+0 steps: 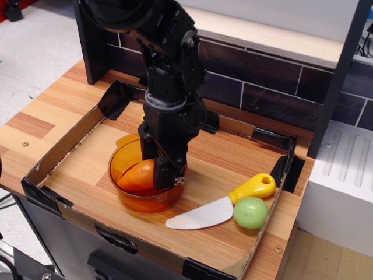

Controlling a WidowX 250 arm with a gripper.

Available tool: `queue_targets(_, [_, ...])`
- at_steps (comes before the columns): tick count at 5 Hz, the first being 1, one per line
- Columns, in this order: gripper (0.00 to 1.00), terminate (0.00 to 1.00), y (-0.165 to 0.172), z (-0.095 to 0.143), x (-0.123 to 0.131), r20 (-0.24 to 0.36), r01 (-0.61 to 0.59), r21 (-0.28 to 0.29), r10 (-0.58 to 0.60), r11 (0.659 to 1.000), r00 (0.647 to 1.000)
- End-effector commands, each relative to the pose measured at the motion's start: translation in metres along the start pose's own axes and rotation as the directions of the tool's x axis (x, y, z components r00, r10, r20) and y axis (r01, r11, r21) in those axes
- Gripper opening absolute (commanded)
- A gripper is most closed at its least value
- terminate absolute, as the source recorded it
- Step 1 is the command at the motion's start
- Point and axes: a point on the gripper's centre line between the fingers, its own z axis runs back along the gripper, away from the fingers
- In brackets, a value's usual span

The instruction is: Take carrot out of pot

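Note:
The orange carrot [139, 175] lies tilted in the amber translucent pot [129, 202], its thick end up by the fingers and its tip toward the pot's left wall. My black gripper [158, 172] reaches straight down into the pot's right half and is shut on the carrot's thick end. One finger [171, 172] shows in front of the carrot; the other is hidden behind it. The pot sits on the wooden floor of the tray, left of centre.
A low cardboard tray [58, 153] with black-taped corners rings the work area. A toy knife [201, 214] with a yellow handle and a green ball [250, 212] lie at the front right. A dark tiled wall [262, 81] stands behind, a white unit [344, 175] to the right.

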Motion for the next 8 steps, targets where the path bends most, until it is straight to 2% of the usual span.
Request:
queue_targets(1, [0.0, 0.0, 0.015, 0.038, 0.012, 0.099, -0.06, 0.029, 0.057, 0.998, 0.993])
queue_targets(2, [0.0, 0.0, 0.018, 0.063, 0.016, 0.149, -0.087, 0.016, 0.084, 0.996, 0.985])
queue_targets(3, [0.0, 0.0, 0.028, 0.096, 0.038, 0.197, -0.164, -0.043, 0.169, 0.986, 0.966])
queue_targets(4, [0.0, 0.0, 0.027, 0.097, 0.06, 0.2, -0.181, -0.041, 0.186, 0.983, 0.962])
queue_targets(5, [0.0, 0.0, 0.02, 0.086, 0.076, 0.18, -0.172, -0.036, 0.176, 0.984, 0.968])
queue_targets(6, [0.0, 0.0, 0.012, 0.063, 0.088, 0.15, -0.16, -0.023, 0.161, 0.987, 0.975])
queue_targets(7, [0.0, 0.0, 0.007, 0.047, 0.097, 0.136, -0.166, -0.02, 0.167, 0.986, 0.977])
queue_targets(8, [0.0, 0.0, 0.003, 0.03, 0.099, 0.125, -0.16, 0.012, 0.157, 0.987, 0.98])
